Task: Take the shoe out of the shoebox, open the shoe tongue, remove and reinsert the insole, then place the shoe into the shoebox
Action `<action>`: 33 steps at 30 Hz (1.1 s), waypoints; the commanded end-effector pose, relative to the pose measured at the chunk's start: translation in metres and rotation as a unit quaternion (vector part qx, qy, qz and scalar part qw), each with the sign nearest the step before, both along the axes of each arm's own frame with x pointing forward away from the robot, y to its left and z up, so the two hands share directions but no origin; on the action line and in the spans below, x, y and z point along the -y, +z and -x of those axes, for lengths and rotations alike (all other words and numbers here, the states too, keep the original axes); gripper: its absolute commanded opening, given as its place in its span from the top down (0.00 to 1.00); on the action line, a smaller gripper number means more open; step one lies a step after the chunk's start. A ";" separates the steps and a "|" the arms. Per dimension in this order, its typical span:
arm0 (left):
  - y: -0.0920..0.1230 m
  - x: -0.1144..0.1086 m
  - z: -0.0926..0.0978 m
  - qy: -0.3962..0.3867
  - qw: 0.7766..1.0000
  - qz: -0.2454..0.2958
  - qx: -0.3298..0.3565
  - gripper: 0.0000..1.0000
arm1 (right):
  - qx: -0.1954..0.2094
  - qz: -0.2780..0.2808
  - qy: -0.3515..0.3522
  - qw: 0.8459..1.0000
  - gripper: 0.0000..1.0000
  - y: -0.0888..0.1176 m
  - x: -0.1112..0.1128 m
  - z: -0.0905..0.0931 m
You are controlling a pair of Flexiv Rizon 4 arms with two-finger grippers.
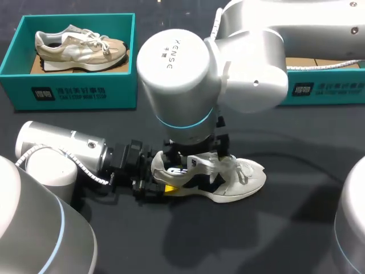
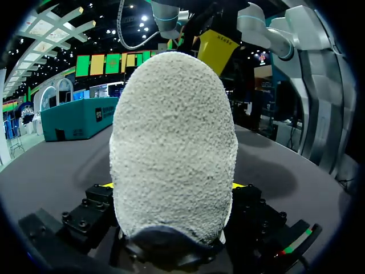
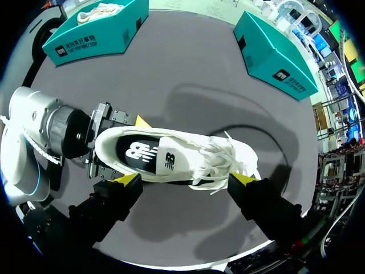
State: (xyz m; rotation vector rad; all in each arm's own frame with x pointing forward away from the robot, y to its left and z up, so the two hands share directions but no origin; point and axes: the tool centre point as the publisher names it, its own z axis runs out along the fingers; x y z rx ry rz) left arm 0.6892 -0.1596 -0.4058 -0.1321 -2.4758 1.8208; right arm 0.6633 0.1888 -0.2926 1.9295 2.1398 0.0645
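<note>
Dark table (image 1: 296, 228) carries a white shoe (image 1: 234, 182), heel gripped by the left claw (image 1: 159, 178). The right claw (image 3: 185, 178) hangs wide open above.

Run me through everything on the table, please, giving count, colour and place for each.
table: one, dark grey, under everything.
white shoe: one, white with dark trim, mid-table, on its sole.
beige shoe: one, beige, inside the left shoebox.
left shoebox: one, teal, far left, open.
right shoebox: one, teal, far right, partly hidden by the right arm.
left arm: one, silver, low at the left.
right arm: one, silver, above the white shoe.
left tool: one, yellow-tipped, clamping the white shoe's heel.
right tool: one, yellow-tipped, open over the white shoe.
</note>
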 end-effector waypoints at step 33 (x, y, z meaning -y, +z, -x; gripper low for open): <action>-0.002 0.002 0.002 0.000 1.000 -0.001 0.000 1.00 | 0.111 0.368 -0.385 0.839 0.00 -0.036 -0.002 -0.016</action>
